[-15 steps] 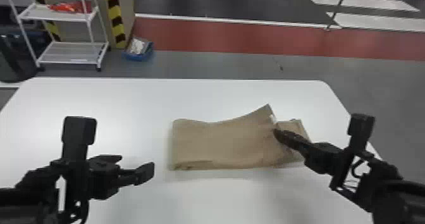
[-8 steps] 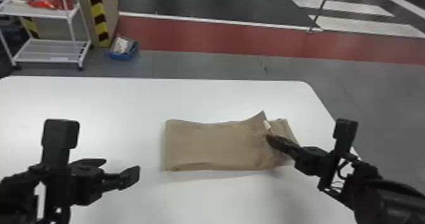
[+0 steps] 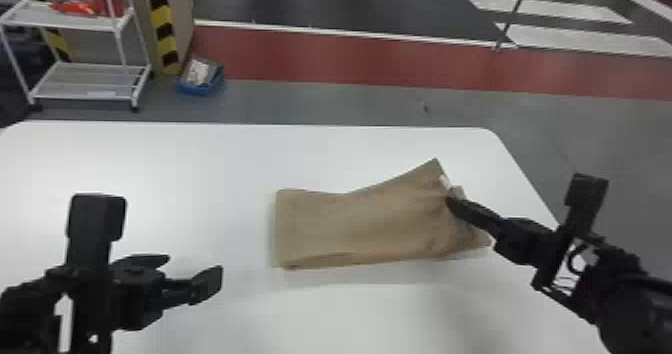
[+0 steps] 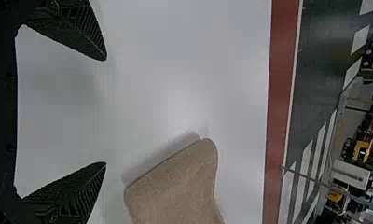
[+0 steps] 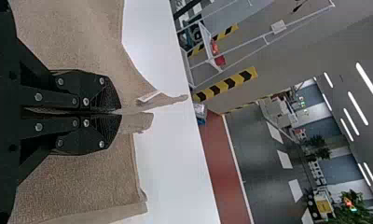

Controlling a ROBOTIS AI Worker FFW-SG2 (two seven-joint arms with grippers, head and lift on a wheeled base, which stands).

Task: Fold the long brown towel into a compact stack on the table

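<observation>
Lies on the white table (image 3: 210,178), short of the far and right edges, with room between the brown towel (image 3: 360,223) and left gripper (image 3: 194,269). Runs lengthwise left to right, peaking near the right end. Gapes wide at left; pinches the brown towel with the right gripper (image 3: 450,201).

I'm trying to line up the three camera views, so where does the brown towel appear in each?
Head view: the towel is right of centre on the white table, gripped near its right end by the right claw.
Left wrist view: the towel lies past the left claw, nearer one spread finger.
Right wrist view: the towel is pinched in the claw, extending to both sides.
Shared landmark: the red floor strip beyond the table.
</observation>
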